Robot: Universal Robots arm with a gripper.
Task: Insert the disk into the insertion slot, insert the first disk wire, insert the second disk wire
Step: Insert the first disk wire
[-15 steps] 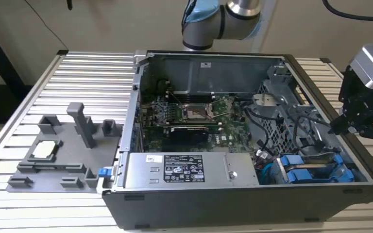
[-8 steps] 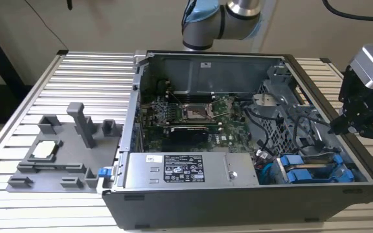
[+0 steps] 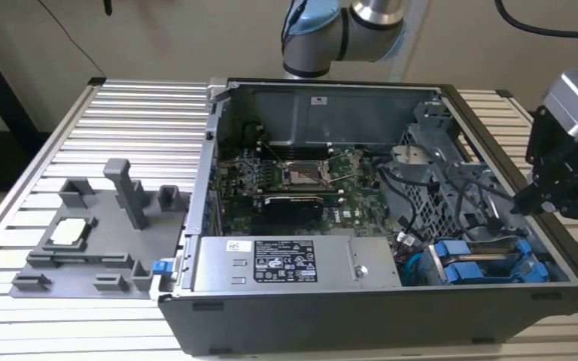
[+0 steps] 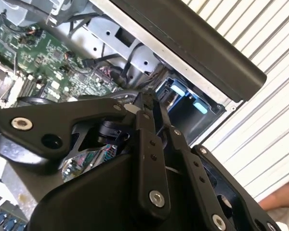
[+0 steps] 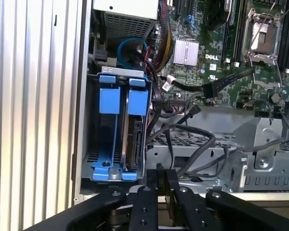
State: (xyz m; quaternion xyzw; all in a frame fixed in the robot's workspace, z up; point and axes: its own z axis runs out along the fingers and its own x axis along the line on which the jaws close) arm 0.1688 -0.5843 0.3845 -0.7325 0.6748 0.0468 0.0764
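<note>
A blue-framed drive and an empty blue caddy are sitting side by side in the grey drive cage [image 5: 89,125], in the corner of the open computer case [image 3: 369,320] towards the exterior view's right. The disk [image 5: 135,142] is, as far as I can judge, the one showing its dark connector edge in the first wrist view. It is standing on edge inside the insertion slot [image 5: 130,166], with its blue tab sitting level with that of the empty blue caddy [image 5: 110,101] just beside it, which is lying closer to the case wall.

I am holding my claw [image 5: 167,175] above the case's rim, at the end of the cage away from the blue tabs. Its fingers are pressing together, most likely with something thin held between them. In the exterior view the claw [image 3: 525,203] is hanging over the wall at that view's right.

Loose black wires [image 5: 192,139] are trailing over the grey metal just beside the cage, between my claw and the green motherboard [image 5: 221,57]. A blue cable [image 5: 132,39] is looping past the tab end of the cage, near the power-supply box [image 3: 279,263].

The case is resting on the slatted desk [image 3: 129,120], and a grey fixture tray [image 3: 98,233] is lying just beside it at the exterior view's left.
</note>
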